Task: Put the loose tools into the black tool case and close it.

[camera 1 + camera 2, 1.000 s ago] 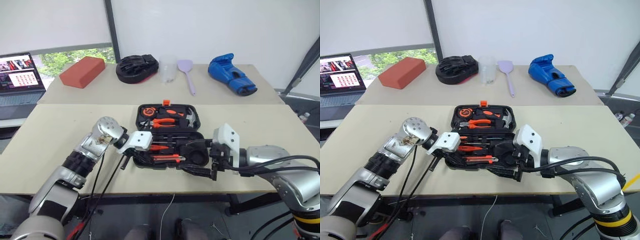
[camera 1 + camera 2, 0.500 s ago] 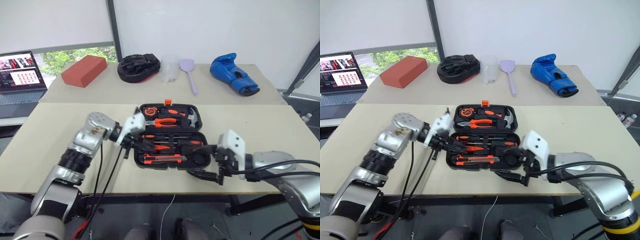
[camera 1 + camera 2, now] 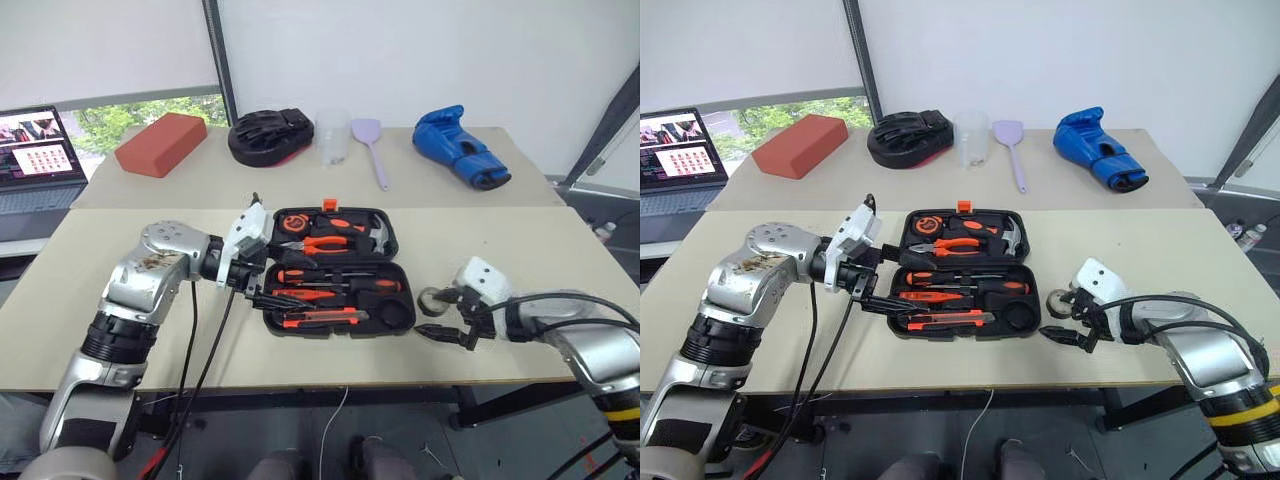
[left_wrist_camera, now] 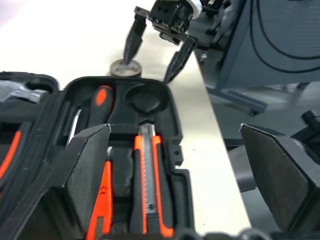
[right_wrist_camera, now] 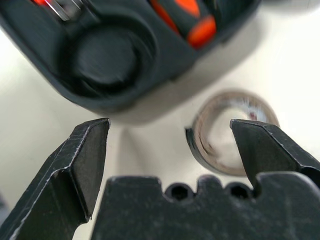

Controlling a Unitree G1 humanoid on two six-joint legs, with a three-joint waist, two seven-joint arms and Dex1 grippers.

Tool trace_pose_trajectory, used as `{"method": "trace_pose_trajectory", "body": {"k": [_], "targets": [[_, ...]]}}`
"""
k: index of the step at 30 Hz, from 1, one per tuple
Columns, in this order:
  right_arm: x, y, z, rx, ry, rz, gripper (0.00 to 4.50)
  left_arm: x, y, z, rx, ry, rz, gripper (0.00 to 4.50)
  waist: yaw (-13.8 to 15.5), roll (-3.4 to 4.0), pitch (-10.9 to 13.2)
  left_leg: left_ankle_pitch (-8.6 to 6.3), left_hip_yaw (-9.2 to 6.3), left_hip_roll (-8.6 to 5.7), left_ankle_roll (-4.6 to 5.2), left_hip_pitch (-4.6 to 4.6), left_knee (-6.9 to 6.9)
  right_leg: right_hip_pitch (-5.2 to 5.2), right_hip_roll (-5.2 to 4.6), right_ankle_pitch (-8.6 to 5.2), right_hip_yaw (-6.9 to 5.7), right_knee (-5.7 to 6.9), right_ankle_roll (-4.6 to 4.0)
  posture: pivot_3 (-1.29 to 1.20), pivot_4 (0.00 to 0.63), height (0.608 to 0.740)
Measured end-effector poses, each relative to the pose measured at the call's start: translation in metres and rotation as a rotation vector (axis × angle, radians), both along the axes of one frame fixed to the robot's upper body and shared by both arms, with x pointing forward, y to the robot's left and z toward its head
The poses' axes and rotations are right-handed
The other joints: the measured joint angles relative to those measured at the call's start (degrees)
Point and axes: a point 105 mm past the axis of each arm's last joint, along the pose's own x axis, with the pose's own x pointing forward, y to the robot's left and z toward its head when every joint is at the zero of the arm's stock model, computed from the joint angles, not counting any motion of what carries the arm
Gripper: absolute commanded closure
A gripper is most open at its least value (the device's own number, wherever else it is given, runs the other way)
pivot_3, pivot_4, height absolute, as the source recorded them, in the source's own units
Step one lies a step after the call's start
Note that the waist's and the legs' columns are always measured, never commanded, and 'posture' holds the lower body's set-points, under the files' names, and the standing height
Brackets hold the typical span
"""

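- The black tool case (image 3: 335,268) lies open at centre frame. The screwdrivers (image 3: 335,285) and the utility knife (image 3: 322,319) sit in their slots; the round recess (image 4: 141,98) is empty.
- The tape roll (image 3: 1057,300) rests on the table (image 3: 120,290) right of the case, lower right of the frame.
- The right gripper (image 3: 1072,320) hangs beside the roll, jaws wide, one finger at its rim, gripping nothing.
- The left gripper (image 3: 262,285) hovers at the case's left edge, jaws spread, empty.
- Judged step: fetching the roll. Next: straddle it, pinch, carry it to the recess, then shut the lid.
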Motion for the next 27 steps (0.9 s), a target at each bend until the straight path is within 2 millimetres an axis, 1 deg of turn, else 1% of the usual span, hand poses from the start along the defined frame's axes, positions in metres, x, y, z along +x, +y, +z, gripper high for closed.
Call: {"method": "trace_pose_trajectory", "body": {"k": [1, 3, 4, 8, 9, 12, 13, 15, 19, 21, 24, 27], "targets": [[0.001, 0.0, -0.002, -0.002, 0.006, 0.0, 0.68, 0.0, 0.002, -0.001, 0.005, 0.001, 0.008, 0.0, -0.06, 0.0, 0.0, 0.0, 0.0, 0.0, 0.0, 0.0, -0.01, 0.0, 0.0, 0.0, 0.0, -0.02, 0.0, 0.0, 0.15, 0.74], [0.005, 0.002, -0.004, 0.006, 0.009, 0.008, 1.38, -0.001, 0.003, -0.006, 0.01, 0.011, 0.023, 0.0, -0.31, 0.0, 0.0, 0.0, 0.0, -0.01, 0.0, 0.0, -0.02, -0.01, 0.0, 0.0, 0.0, -0.03, 0.0, 0.0, 0.15, 0.74], [0.006, 0.003, -0.005, 0.003, 0.005, 0.016, 1.8, -0.002, 0.004, -0.007, 0.012, 0.014, 0.026, 0.0, -0.39, 0.0, 0.0, 0.0, 0.0, 0.0, 0.0, 0.0, -0.02, 0.0, 0.0, 0.0, 0.0, -0.03, 0.0, 0.0, 0.15, 0.74], [0.013, 0.006, -0.005, 0.002, -0.021, 0.026, 3.06, -0.004, 0.004, -0.006, 0.021, 0.0, 0.027, 0.0, -0.38, 0.0, 0.0, -0.01, 0.0, 0.0, -0.03, 0.01, -0.01, 0.01, 0.01, 0.0, 0.0, -0.01, 0.0, 0.0, 0.15, 0.74], [0.014, 0.007, -0.004, 0.003, -0.025, 0.024, 3.47, -0.004, 0.004, -0.006, 0.023, -0.002, 0.029, 0.0, -0.36, 0.0, 0.0, -0.02, 0.0, 0.0, -0.04, 0.01, 0.0, 0.01, 0.0, 0.0, 0.0, -0.01, 0.0, 0.0, 0.15, 0.74], [0.013, 0.007, 0.0, 0.018, -0.035, 0.021, 4.43, -0.004, 0.005, -0.007, 0.025, 0.0, 0.033, 0.0, -0.28, 0.01, 0.0, -0.02, 0.0, -0.01, -0.04, 0.01, -0.01, 0.0, 0.0, 0.0, 0.0, -0.01, 0.0, 0.0, 0.15, 0.74], [0.013, 0.007, 0.003, 0.026, -0.043, 0.023, 4.43, -0.004, 0.005, -0.008, 0.026, 0.002, 0.034, 0.0, -0.31, 0.01, 0.01, -0.01, 0.0, 0.0, -0.03, 0.01, -0.02, -0.01, 0.0, 0.0, 0.0, -0.01, 0.0, 0.0, 0.15, 0.74], [0.007, 0.014, 0.015, 0.085, -0.041, 0.039, 4.43, -0.004, 0.005, -0.008, 0.028, 0.003, 0.032, 0.0, -0.37, 0.01, 0.01, -0.01, 0.0, 0.0, -0.02, 0.0, -0.04, -0.03, 0.01, 0.0, -0.01, -0.01, -0.01, 0.0, 0.15, 0.74], [-0.008, 0.04, 0.048, 0.196, -0.057, 0.132, 4.43, -0.006, 0.004, -0.012, 0.047, -0.002, 0.015, 0.0, -0.38, 0.02, 0.01, -0.02, 0.0, 0.01, -0.03, 0.0, -0.05, -0.03, 0.01, 0.0, 0.0, -0.02, -0.02, 0.0, 0.15, 0.74], [-0.014, 0.051, 0.058, 0.209, -0.073, 0.179, 4.43, -0.007, 0.003, -0.015, 0.06, -0.006, 0.003, 0.0, -0.37, 0.02, 0.01, -0.02, -0.01, 0.01, -0.04, 0.0, -0.04, -0.02, 0.01, 0.0, 0.0, -0.02, -0.01, 0.0, 0.15, 0.74], [-0.019, 0.06, 0.058, 0.199, -0.084, 0.213, 4.43, -0.007, 0.003, -0.016, 0.066, -0.015, -0.004, 0.0, -0.21, 0.02, 0.01, -0.03, 0.0, 0.0, -0.04, 0.0, -0.04, -0.02, 0.0, 0.0, 0.0, -0.02, -0.01, 0.0, 0.15, 0.74], [-0.023, 0.068, 0.046, 0.186, -0.054, 0.232, 4.43, -0.007, 0.003, -0.017, 0.072, -0.022, -0.004, 0.0, -0.1, 0.01, 0.01, -0.02, 0.0, -0.01, -0.01, -0.01, -0.04, -0.02, -0.01, 0.0, 0.0, -0.02, -0.01, 0.0, 0.15, 0.74]]}}
